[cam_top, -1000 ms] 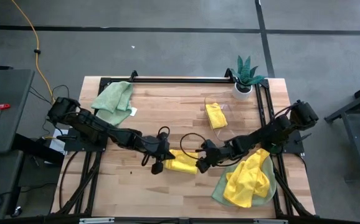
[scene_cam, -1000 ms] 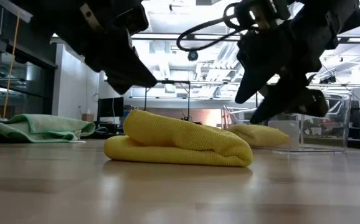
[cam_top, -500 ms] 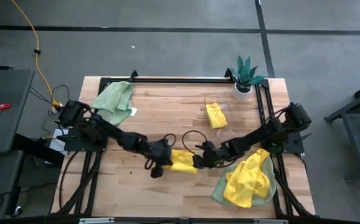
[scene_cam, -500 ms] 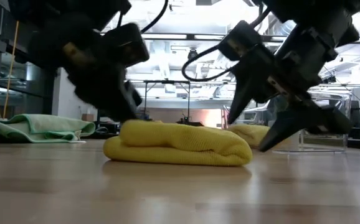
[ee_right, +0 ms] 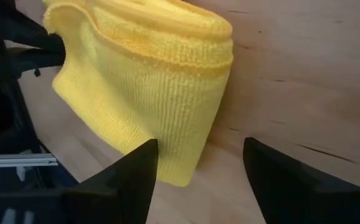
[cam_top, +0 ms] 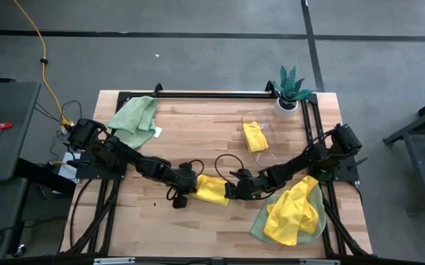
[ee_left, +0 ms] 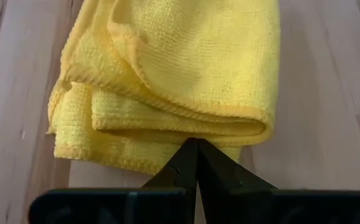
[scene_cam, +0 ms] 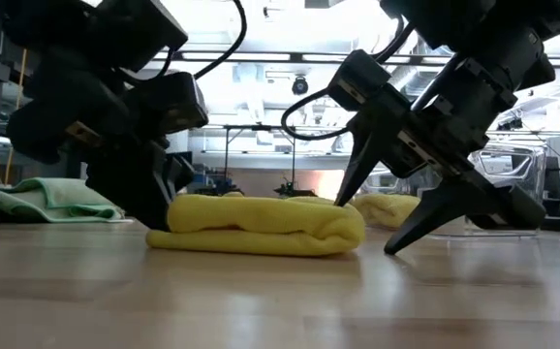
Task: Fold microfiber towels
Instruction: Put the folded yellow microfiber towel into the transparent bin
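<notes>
We see both arms reaching low toward the middle of the wooden table, from opposite sides of one folded yellow towel. The left arm stretches from its base at the left edge, and the left gripper is at the left end of this towel. Its two fingers are pressed together, with the tips against the towel's edge; nothing is between them. The right arm comes from the right edge in a long, low line, and the right gripper is at the towel's right end. Its fingers stand wide apart, the tips down near the table surface, one on each side of the towel's corner, and they grip nothing.

Other towels lie apart: a green towel at the far left corner, a small folded yellow towel near the potted plant, and a loose yellow towel over a green one at the near right.
</notes>
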